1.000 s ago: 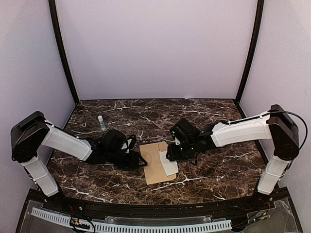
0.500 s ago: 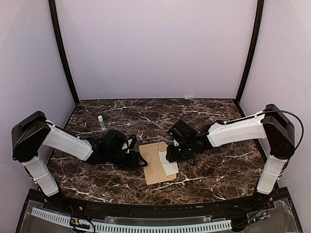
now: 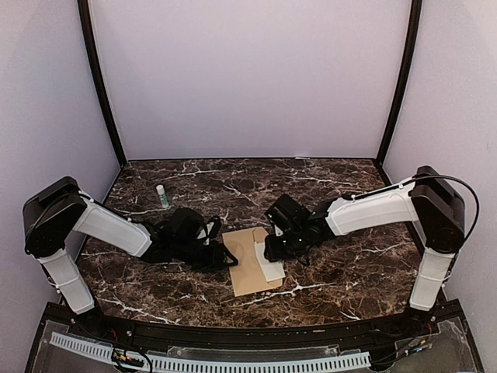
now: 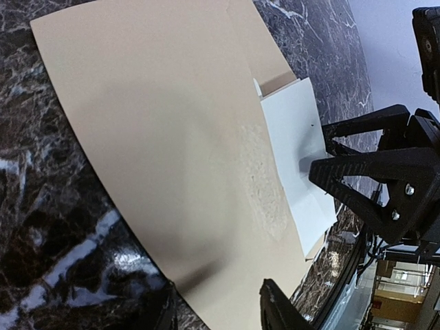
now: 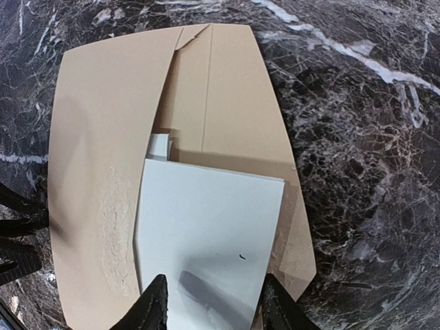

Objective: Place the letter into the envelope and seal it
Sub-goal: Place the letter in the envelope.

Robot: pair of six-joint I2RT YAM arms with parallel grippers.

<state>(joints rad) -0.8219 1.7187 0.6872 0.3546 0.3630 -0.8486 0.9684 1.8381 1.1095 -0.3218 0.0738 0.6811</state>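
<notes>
The brown envelope (image 3: 247, 268) lies flat mid-table, its pale side up with a rough patch (image 5: 113, 227). The letter (image 5: 206, 234) shows as a plain pale folded sheet resting on the envelope's right part, its far end against a brown fold; how far it sits inside I cannot tell. My right gripper (image 5: 214, 301) is open, its fingers (image 5: 155, 306) standing at the middle of the letter's right edge. My left gripper (image 4: 220, 309) is open at the envelope's left edge (image 4: 206, 275), one finger (image 4: 278, 309) over the paper. The right gripper (image 4: 320, 150) also shows in the left wrist view.
A small white glue stick with a green cap (image 3: 161, 196) stands at the back left on the dark marble table (image 3: 349, 272). Lilac walls close in the back and sides.
The right arm has shifted slightly left, its gripper edging over the letter toward the envelope. The left gripper stays at the envelope's left edge with its jaws a little narrower.
</notes>
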